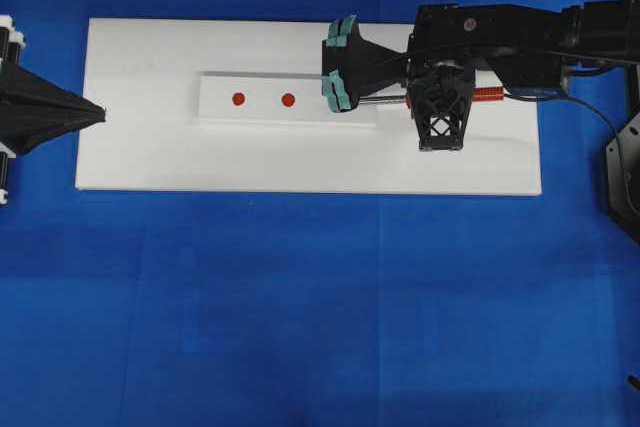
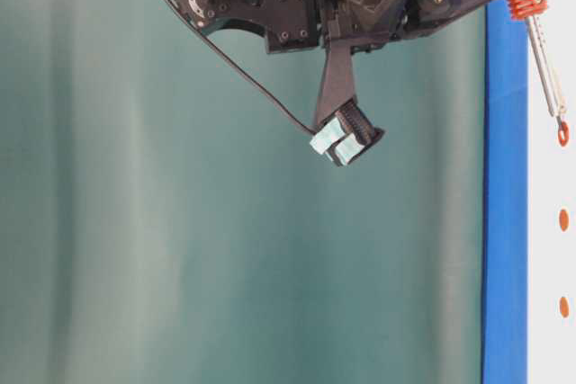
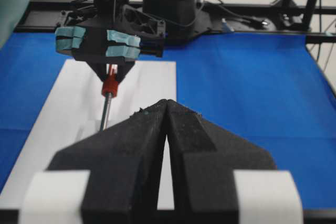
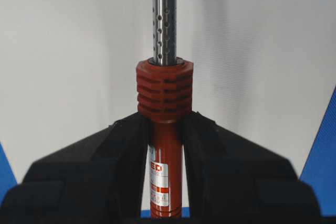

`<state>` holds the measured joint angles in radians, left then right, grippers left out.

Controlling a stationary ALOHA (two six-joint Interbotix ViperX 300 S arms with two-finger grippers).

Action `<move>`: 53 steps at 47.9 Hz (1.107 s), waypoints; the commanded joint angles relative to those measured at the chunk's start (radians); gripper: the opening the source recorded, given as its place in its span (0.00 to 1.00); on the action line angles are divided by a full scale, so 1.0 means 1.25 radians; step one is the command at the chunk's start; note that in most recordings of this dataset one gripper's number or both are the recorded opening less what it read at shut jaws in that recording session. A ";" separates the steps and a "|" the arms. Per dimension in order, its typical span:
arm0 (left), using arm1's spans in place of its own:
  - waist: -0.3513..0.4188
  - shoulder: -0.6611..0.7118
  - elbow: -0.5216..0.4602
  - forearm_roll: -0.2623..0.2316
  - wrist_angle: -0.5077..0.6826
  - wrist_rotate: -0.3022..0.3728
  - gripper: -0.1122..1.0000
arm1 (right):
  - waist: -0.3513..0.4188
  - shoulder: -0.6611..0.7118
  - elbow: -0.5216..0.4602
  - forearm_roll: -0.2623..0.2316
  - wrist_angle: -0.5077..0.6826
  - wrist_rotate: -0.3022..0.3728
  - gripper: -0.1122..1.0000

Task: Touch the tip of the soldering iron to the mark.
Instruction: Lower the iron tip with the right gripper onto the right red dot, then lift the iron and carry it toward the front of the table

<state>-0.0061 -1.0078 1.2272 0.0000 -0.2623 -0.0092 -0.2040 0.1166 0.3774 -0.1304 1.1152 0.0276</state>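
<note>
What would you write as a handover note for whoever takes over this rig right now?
Right gripper: shut on the soldering iron, gripping its red handle, shaft pointing out ahead over the white board.
Left gripper: shut, holding nothing, parked at the board's left edge.
Marks: two red dots show on the raised white strip from overhead; the table-level view shows a third, with the iron's tip right at it.
Done: iron picked up and brought to the strip.
Left: confirm the tip really touches; contact cannot be judged from these views.

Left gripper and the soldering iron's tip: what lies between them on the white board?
In the overhead view, two red marks on a raised white strip; otherwise bare board from left gripper to iron.
</note>
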 commanded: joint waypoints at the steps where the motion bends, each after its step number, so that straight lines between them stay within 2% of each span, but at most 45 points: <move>1: -0.001 0.004 -0.006 0.001 -0.004 0.000 0.10 | -0.001 -0.010 -0.007 0.000 -0.004 -0.001 0.16; 18: -0.001 0.001 -0.007 0.002 -0.004 0.000 0.10 | -0.001 -0.044 -0.032 -0.001 0.010 0.002 0.16; 26: -0.001 0.001 -0.009 0.001 -0.005 0.000 0.10 | -0.001 -0.087 -0.076 -0.011 0.077 0.004 0.16; 39: -0.001 0.001 -0.009 0.002 -0.006 0.000 0.10 | -0.001 -0.126 -0.166 -0.056 0.202 0.004 0.16; 53: -0.001 0.001 -0.007 0.002 -0.005 0.000 0.10 | -0.001 -0.128 -0.171 -0.056 0.200 0.004 0.16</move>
<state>-0.0061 -1.0094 1.2272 0.0000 -0.2623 -0.0107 -0.2040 -0.0153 0.1871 -0.1979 1.3744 0.0307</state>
